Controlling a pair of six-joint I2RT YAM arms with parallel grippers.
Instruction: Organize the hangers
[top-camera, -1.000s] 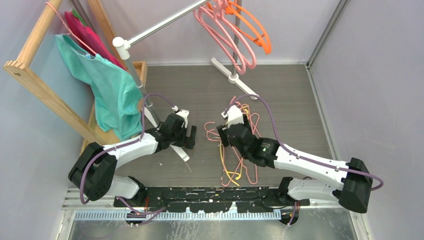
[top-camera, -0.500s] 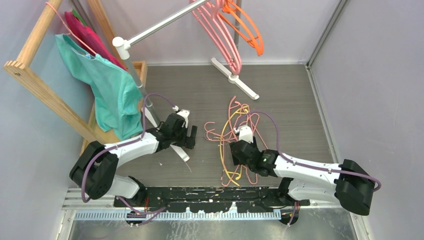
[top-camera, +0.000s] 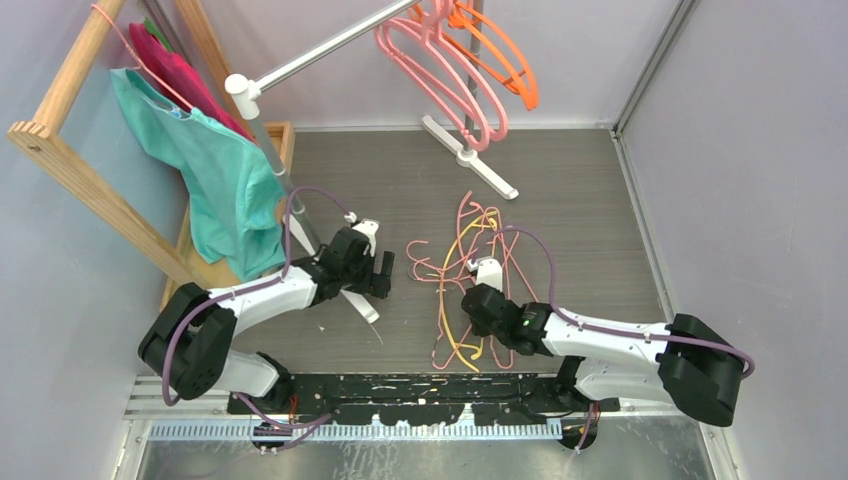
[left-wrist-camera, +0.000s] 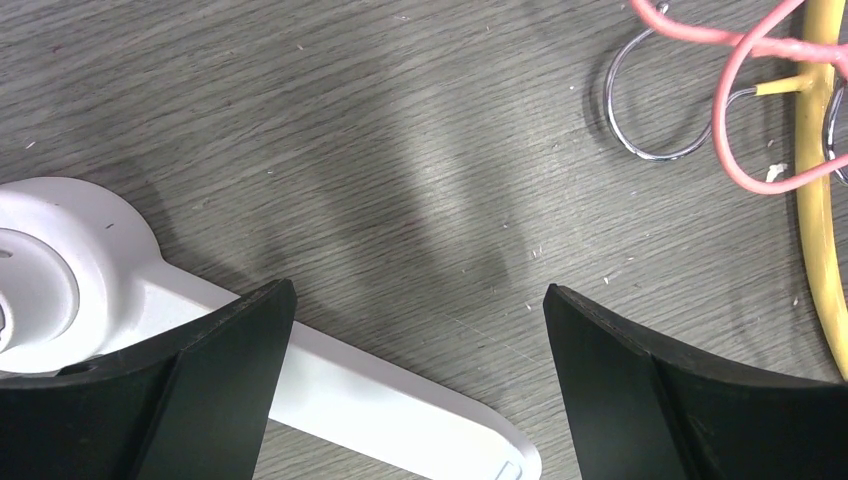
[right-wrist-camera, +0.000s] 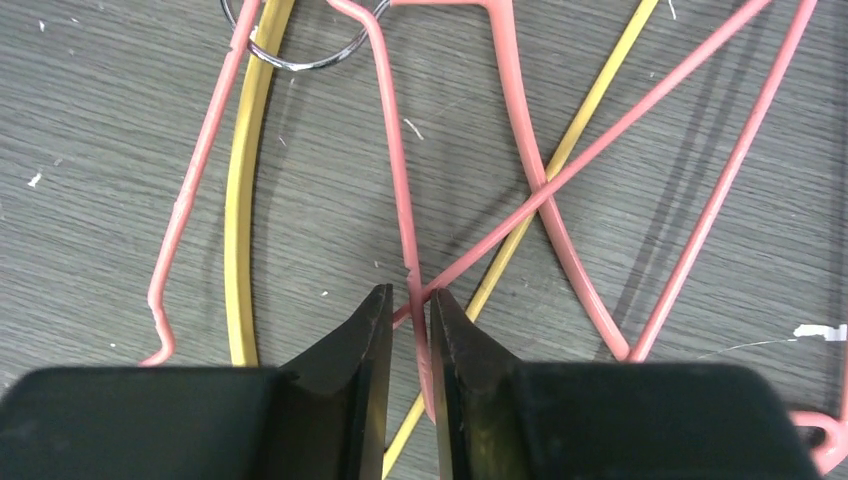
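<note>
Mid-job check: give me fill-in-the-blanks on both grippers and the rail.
The right gripper pinches a thin ____ hanger. The left gripper is ____ over the floor. The thick hangers on the rail are pink and ____.
Missing: pink; open; orange.

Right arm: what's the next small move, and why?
Probably a short, slow lift straight up. The right gripper is pinched on a thin pink hanger lying on the floor. Another pink hanger and a yellow hanger cross close to the grip, so a gentle lift should show whether it comes free or drags the tangle.
</note>
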